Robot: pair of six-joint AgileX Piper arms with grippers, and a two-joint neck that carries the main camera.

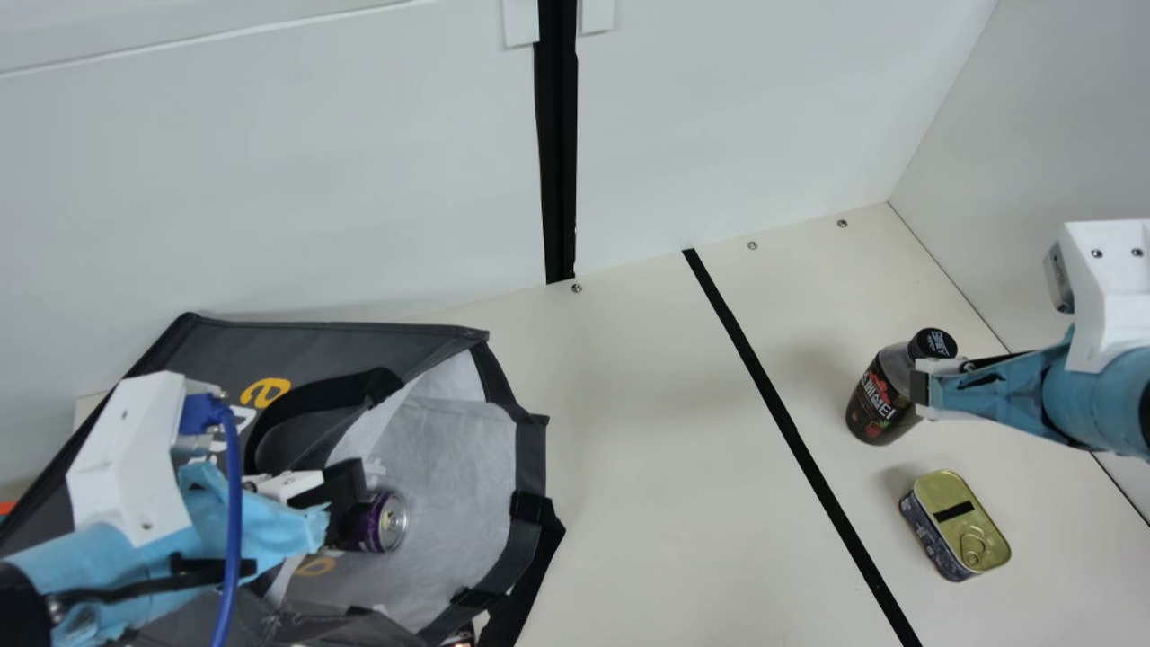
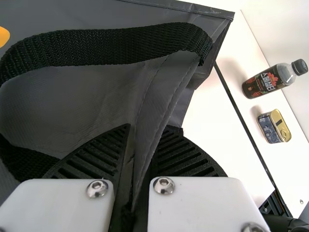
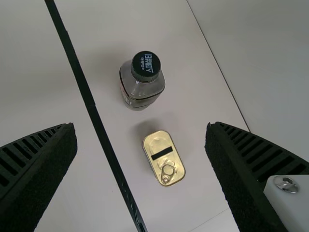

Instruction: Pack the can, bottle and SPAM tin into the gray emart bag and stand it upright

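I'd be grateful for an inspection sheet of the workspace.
Surface: cream table, black strip across it.
Job's things: gray bag on its side, purple can in its mouth; bottle upright, tin flat.
Clutter: something orange, partly hidden by the bag.
Left gripper: shut on bag fabric.
Right gripper: open, empty.
Cables: blue cable along the left arm.
Surroundings: pale walls.
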